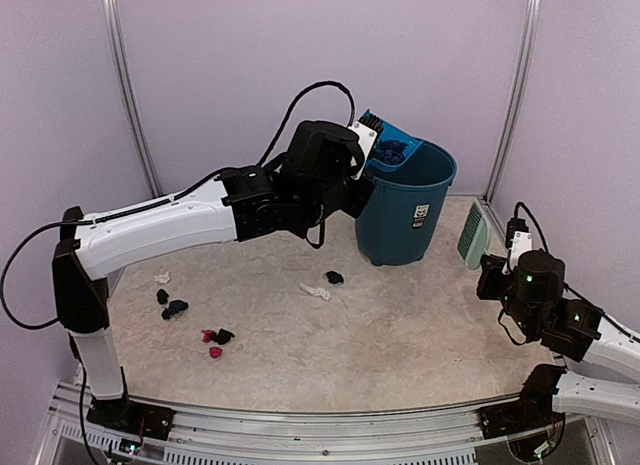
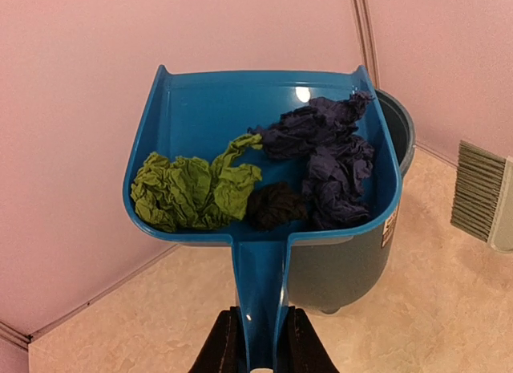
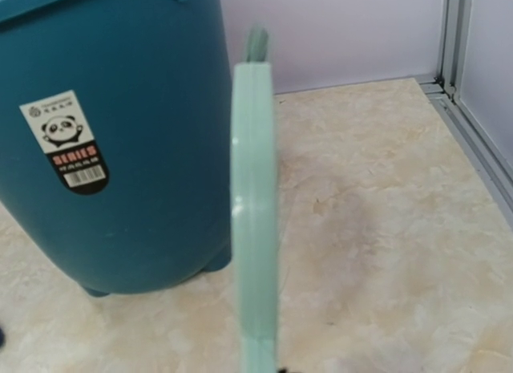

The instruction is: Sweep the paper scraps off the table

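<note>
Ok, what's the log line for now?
left claw: shut on dustpan, at bin | right claw: shut on brush | paper scraps: some in dustpan, some on table

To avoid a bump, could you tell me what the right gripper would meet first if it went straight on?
Probably the lilac back wall, led by the brush it holds; the blue bin sits just left of that line and might be grazed.

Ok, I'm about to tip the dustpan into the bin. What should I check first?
1. Left gripper shut on dustpan handle: ok.
2. Dustpan fully over bin mouth: cannot tell.
3. Paper scraps lying inside the pan: ok.
4. Right gripper shut on brush, clear of bin: ok.
5. Table cleared: not ok, more scraps lie left of the bin.
</note>
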### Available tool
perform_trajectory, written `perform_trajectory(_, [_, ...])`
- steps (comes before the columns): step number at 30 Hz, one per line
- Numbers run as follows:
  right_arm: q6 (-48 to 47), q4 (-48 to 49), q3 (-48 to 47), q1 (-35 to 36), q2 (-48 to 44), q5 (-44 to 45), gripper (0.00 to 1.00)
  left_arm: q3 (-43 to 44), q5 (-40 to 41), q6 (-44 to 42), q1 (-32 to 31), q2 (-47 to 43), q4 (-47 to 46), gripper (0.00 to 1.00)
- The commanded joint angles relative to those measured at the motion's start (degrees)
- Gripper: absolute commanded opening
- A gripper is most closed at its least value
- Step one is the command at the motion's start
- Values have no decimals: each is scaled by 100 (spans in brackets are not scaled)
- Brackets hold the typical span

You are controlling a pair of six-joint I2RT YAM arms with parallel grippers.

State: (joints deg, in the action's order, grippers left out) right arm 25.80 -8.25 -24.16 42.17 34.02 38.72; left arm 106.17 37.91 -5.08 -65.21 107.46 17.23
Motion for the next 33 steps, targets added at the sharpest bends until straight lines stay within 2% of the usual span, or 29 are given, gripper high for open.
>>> perform_trajectory(1, [12,216,87,-79,-31,-15,0,650,-245,-604,222,519,-29,0])
perform_trajectory(7, [-16,363,112,-89,34,-330,0,1191,-379,-851,588,1152,-358,0])
perform_trajectory(18, [-7,378,170,-92,62,-469,0,2148,225,-2396,821,2401,-890,0])
perform_trajectory(25, [-40,403,175,-95,125,-510,0,2020,598,-3621,795,2441,-1478,0])
perform_trajectory(33, [-75,437,199,-94,105,-594,0,1489,954,-5554,730,2267,-2740,0])
